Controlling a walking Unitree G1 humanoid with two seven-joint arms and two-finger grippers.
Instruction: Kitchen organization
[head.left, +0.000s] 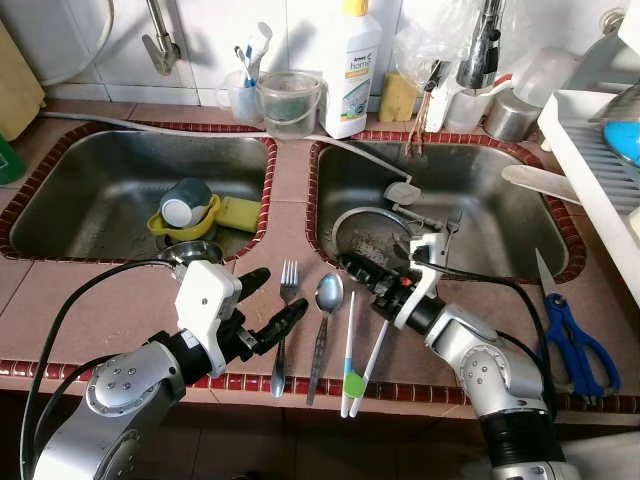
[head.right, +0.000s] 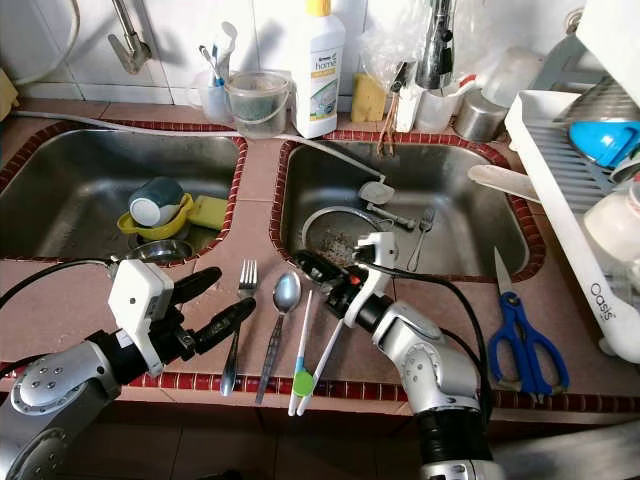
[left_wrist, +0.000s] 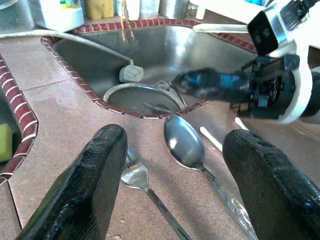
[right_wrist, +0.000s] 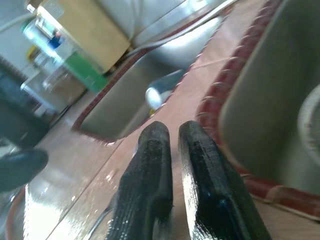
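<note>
A fork (head.left: 287, 300), a spoon (head.left: 327, 300) and two chopstick-like sticks (head.left: 361, 360) already lie in a neat row on the table (head.left: 100, 310), just in front of the double sink (head.left: 480, 180). The left hand (head.left: 268, 310) hovers with fingers spread beside the fork; the right hand (head.left: 362, 272), fingers pressed together and empty, sits at the sink's front rim. Left to sort, likely: a cup (head.left: 184, 200), a bowl (head.left: 190, 228), a sponge (head.left: 240, 213) and another fork (head.left: 448, 232) inside the sink.
</note>
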